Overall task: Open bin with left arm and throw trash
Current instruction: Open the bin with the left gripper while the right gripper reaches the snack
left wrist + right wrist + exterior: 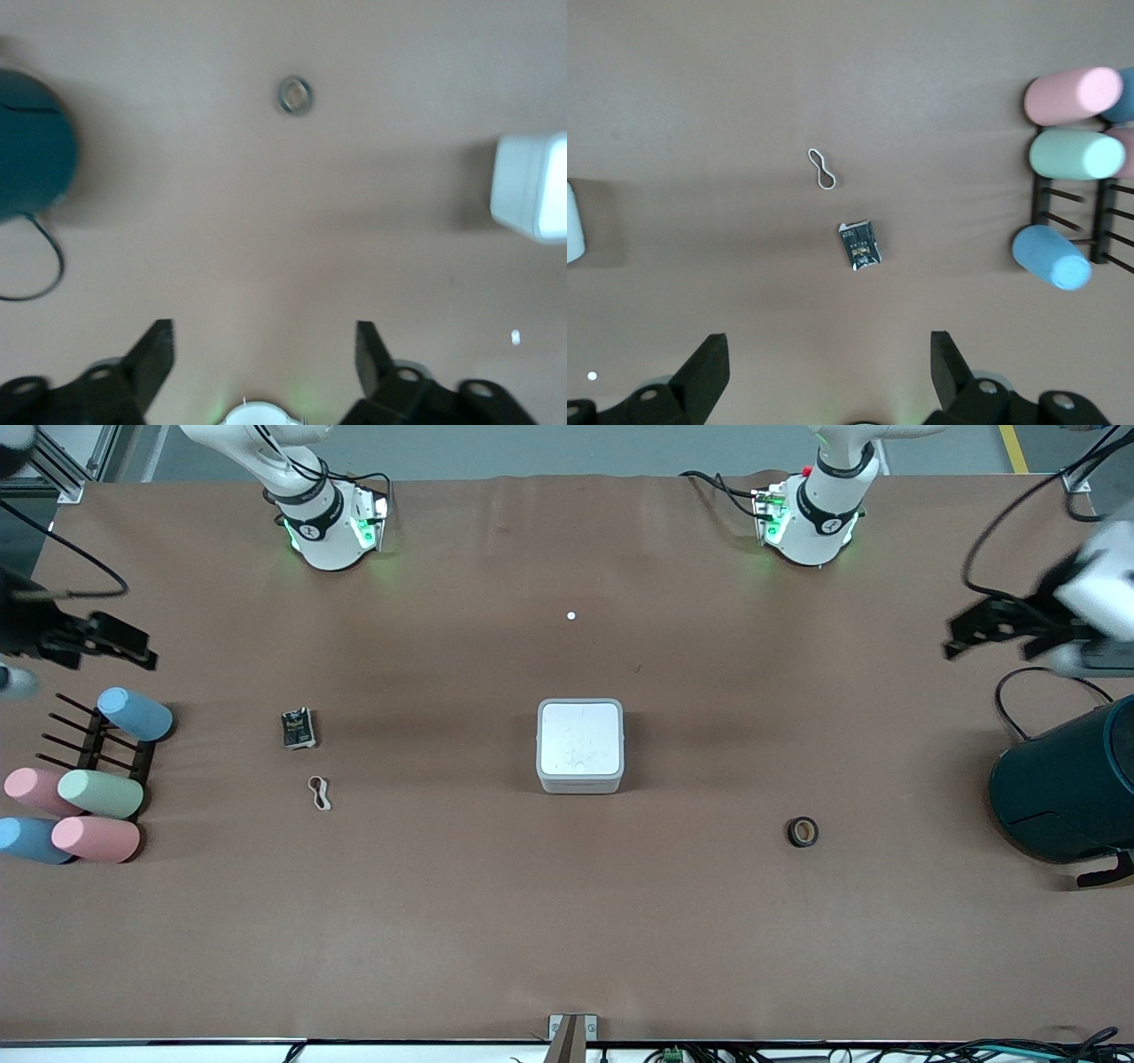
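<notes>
The bin (580,745) is seen lidded on the bench (567,921); left pincer (974,631) and right pincer (115,645) are held apart, empty.

Brown-covered table (496,921) carries everything. White bin (580,746) at middle, lid flat and shut. Black wrapper packet (298,728) and beige rubber-band loop (320,793) toward right arm's end, ahead of open jaws in right wrist view, loop nearer front camera. Black tape roll (803,832) toward left arm's end, ahead of left jaws. Dark teal cylinder (1067,788) at that end. Pastel cylinders (100,793) on black rack (113,747), possibly some on cloth. Small white dot (571,615) between arm bases
</notes>
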Robot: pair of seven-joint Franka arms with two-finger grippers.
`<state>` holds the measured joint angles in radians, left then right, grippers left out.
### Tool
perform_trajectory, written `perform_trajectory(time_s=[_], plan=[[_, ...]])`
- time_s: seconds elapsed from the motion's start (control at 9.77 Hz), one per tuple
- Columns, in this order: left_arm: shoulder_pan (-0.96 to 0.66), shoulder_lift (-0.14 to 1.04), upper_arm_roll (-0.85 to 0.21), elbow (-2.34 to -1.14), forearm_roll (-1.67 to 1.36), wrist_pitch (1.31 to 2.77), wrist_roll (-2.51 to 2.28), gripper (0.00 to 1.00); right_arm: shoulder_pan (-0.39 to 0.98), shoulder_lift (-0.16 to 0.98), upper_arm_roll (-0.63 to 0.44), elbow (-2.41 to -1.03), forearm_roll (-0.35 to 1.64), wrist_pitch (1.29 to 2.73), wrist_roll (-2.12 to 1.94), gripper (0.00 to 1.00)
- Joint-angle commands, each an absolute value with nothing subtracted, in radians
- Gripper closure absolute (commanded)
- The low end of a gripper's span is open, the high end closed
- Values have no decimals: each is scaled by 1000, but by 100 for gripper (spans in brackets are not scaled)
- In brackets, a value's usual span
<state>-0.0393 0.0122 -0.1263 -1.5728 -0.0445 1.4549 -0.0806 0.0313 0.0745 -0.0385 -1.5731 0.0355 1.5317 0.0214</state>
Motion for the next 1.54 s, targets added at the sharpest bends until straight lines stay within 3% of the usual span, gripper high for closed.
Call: perform_trajectory(time_s=[0.0, 0.1, 0.31, 0.51, 1.23, 1.43], plan=[[-99, 145, -202, -1548, -111, 1495, -156, 92, 52, 71, -38, -1800, 58, 1720, 21, 0], [-154, 211, -242, -1549, -144, 1643, -216, 100, 70, 71, -38, -1915, 58, 1841, 17, 0], [-309, 398, -253, -1533, -138, 1953, -460, 100, 103, 66, -40, -2187, 49, 2128, -42, 0], [-421, 547, -245, -1462, -133, 2110, -581, 100, 91, 64, -41, -2348, 48, 2335, -162, 0], [-511, 753, -244, -1445, 0, 2319, -813, 99, 57, 257, -44, -2416, -37, 2539, -225, 0], [-503, 733, -244, -1448, -2, 2301, -841, 100, 57, 287, -44, -2416, -43, 2548, -225, 1]])
